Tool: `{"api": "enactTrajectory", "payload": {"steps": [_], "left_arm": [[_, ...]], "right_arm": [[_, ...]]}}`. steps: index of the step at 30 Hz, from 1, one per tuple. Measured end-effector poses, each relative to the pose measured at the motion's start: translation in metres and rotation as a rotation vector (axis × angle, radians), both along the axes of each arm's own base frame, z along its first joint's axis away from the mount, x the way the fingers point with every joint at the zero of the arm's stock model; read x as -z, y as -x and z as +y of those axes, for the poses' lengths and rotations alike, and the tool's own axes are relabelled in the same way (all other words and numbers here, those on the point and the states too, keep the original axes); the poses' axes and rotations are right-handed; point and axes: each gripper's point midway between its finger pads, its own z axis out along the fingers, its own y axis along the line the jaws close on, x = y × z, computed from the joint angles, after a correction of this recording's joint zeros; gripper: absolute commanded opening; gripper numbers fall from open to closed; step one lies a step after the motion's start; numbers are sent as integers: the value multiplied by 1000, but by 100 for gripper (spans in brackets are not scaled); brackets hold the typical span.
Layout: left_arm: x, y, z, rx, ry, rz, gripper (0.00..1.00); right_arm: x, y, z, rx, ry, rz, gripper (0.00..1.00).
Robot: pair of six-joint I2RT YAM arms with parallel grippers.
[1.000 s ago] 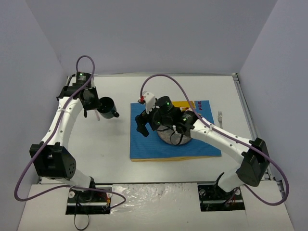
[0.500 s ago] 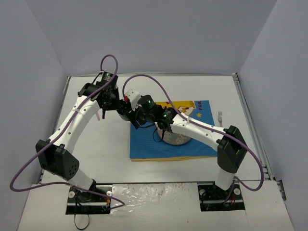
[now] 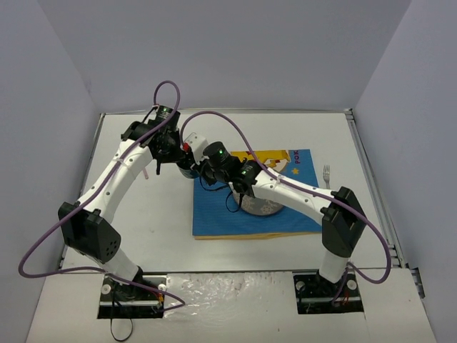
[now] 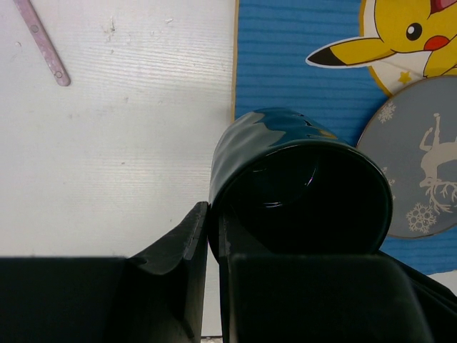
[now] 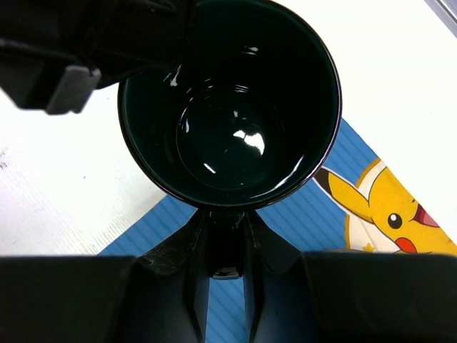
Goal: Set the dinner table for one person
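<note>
Two arms meeting over one mug, top and wrist views. The left claw (image 4: 213,221) is closed on the mug (image 4: 285,143), its two fingers pinching the wall at the rim, one outside and one inside; the right claw (image 5: 227,236) is closed on the same mug from the opposite side, its fingers pressed against a dark handle-like stub just under the rim. The mug is dark green, glossy and empty, its mouth facing the right wrist camera; it hangs clear of the surface. The desk (image 3: 314,132), white with thin metal edge rails, lies beneath both claws and carries everything else. The blue placemat (image 3: 221,214) lies under the right claw, its edge running directly below the mug; its yellow cartoon figure (image 5: 393,214) sits just beyond that claw. The grey plate (image 4: 418,164), printed with a white deer and snowflakes, lies on the placemat ahead and right of the left claw; a pink strip (image 4: 43,43) lies on bare desk ahead and left of it. A fork (image 3: 326,174) lies well apart from both claws, just beside the placemat's far edge.
</note>
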Motion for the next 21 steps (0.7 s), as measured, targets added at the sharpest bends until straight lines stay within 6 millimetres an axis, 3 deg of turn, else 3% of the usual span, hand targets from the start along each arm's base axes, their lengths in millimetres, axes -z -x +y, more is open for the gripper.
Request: {"api": "enactTrajectory", "payload": {"steps": [2,3,4,6,10,16,21], "left_arm": [[-1,-1,0,0,1,-3,5],[-1,-1,0,0,1,-3,15],[-1,-1,-1,1,2,-3,18],[-1,-1,-2,10,8,-5,39],[-8,-3,-6,21,35,-29,58],[-17,-6,3,10,62,-77,84],[-2,-1,36,-42,51,-95,97]], "right_arm": [[0,-1,0,3,0,-4,0],[0,-1,0,3,0,-4,0],[0,-1,0,4,0,-5,0],[2,-3,-2,9,0,-6,0],[28,-6,-23,35,45,22,0],[65,-11,-84,113,117,83,0],[45,-24,-154,225,84,50,0]]}}
